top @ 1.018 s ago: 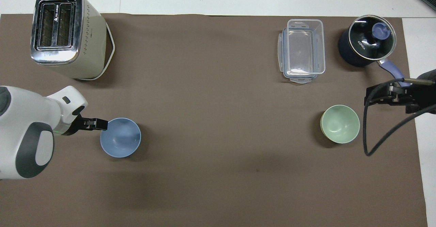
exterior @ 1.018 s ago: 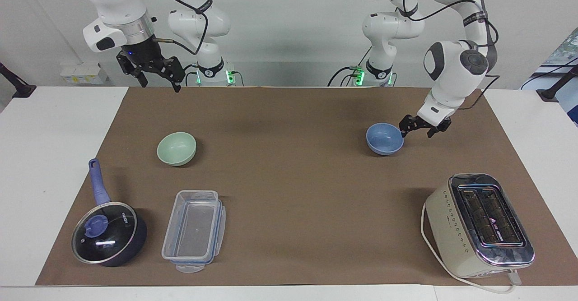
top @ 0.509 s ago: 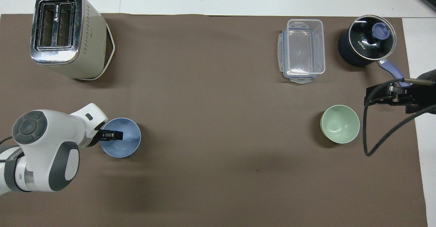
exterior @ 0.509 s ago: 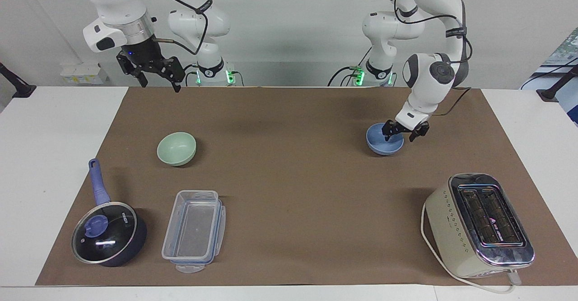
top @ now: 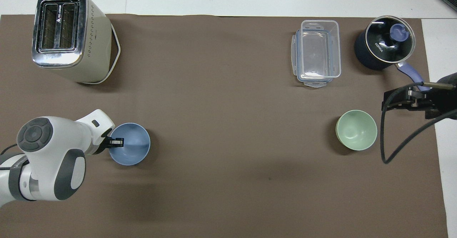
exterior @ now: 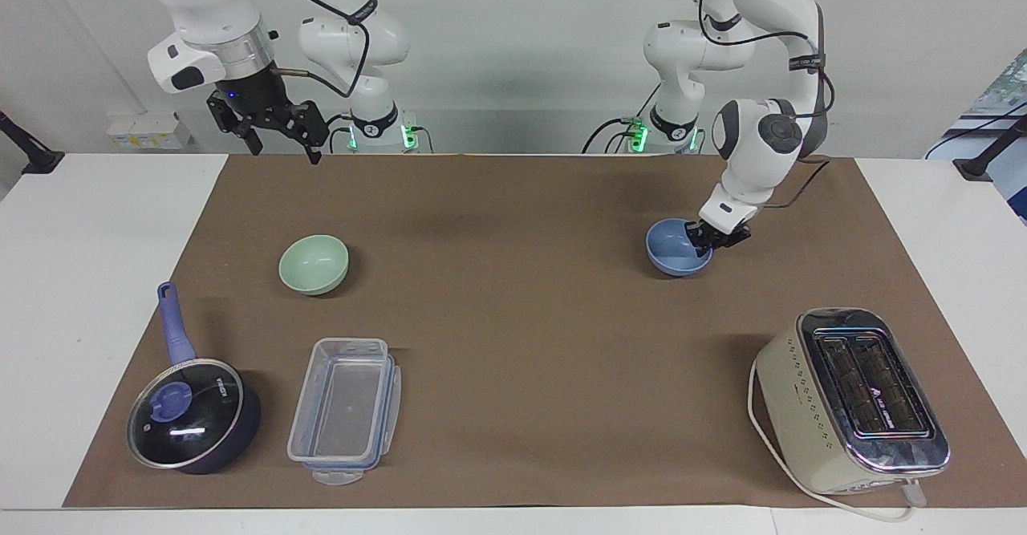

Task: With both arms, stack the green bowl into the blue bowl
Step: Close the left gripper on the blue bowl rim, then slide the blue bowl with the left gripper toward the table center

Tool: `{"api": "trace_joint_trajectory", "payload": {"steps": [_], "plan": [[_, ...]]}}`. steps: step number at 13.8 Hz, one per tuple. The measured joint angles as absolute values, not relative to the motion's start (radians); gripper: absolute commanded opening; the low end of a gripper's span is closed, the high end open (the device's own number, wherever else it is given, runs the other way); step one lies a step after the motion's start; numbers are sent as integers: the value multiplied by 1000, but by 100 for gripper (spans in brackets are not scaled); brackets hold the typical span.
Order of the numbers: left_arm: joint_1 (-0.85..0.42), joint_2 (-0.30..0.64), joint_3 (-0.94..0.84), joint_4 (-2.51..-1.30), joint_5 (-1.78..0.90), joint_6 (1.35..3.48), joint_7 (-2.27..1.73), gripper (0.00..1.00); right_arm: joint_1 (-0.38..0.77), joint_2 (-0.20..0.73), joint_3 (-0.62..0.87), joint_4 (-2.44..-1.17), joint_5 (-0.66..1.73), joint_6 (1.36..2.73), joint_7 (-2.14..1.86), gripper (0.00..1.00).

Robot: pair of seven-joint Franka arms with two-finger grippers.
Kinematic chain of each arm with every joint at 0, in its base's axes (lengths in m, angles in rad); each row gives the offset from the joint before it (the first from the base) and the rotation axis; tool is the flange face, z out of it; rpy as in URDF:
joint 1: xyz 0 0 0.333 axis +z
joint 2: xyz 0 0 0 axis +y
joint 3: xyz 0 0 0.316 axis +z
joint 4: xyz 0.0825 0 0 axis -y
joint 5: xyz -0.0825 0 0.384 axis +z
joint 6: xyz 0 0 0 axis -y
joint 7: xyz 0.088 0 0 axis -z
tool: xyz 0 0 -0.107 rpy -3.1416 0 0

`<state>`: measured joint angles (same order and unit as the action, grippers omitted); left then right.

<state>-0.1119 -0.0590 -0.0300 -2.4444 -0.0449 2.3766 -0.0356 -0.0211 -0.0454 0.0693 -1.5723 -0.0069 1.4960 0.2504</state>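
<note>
Worktop (exterior: pixel 513 439) layout, landmark: toaster (exterior: pixel 852 399). Blue bowl (exterior: pixel 674 250): nearer the robots than toaster. Green bowl (exterior: pixel 314 264): toward the right arm's end, well apart from toaster. Container (exterior: pixel 345 411) and saucepan (exterior: pixel 192 415): same end, level with toaster.

- Our left arm reaches down with its wrist bent, and our left gripper (exterior: pixel 709 240) pinches the blue bowl (exterior: pixel 672 256) at its rim
- Our right arm waits, our right gripper (exterior: pixel 282 139) held high with its fingers spread
</note>
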Motion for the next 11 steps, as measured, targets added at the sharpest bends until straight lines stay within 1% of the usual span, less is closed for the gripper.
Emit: {"api": "trace_joint_trajectory", "payload": {"steps": [3,5,11], "plan": [[-111,-66,-26,-2426,-45,2371,-36,0,-26,-45,69,-1572,-7,1496,250,100],[-107,-66,-19,-2389,-45,2317,-36,0,-30,-45,69,-1572,-7,1496,250,100],[-83,-69,-14,-2186,-45,2068,-36,0,-37,-45,69,-1572,-7,1496,250,100]]}}
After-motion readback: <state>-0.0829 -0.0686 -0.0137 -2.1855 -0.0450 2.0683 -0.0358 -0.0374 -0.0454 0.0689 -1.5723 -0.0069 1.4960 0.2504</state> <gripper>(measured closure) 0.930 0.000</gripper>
